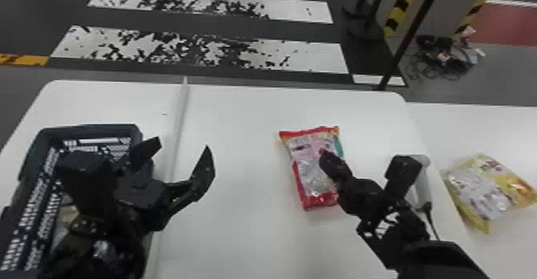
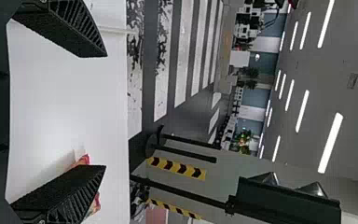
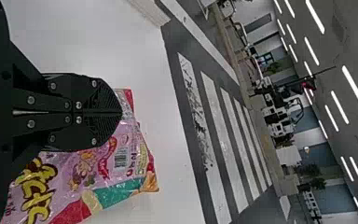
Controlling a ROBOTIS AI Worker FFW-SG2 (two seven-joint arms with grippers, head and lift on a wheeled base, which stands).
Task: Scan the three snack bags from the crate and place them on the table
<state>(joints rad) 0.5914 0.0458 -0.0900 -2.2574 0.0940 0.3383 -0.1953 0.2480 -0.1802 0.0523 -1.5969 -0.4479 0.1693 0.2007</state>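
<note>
Crate: sat along the tabletop's left edge, toward the near corner. Left gripper: hung by its right rim, fingers spread, grasping nothing. Right gripper: hung over the pink bag, fingers clenched together; could not tell if touching. Pink bag: lay right of the tabletop's middle. For a likely pick-up, called for parting the fingers first, then a light, level pinch on loose film, barcode left uncovered. Scanner, seemingly: lay by the right edge, cord trailing close to the right arm, a likely snag. Yellow bag: lay past that edge, on the side table.
</note>
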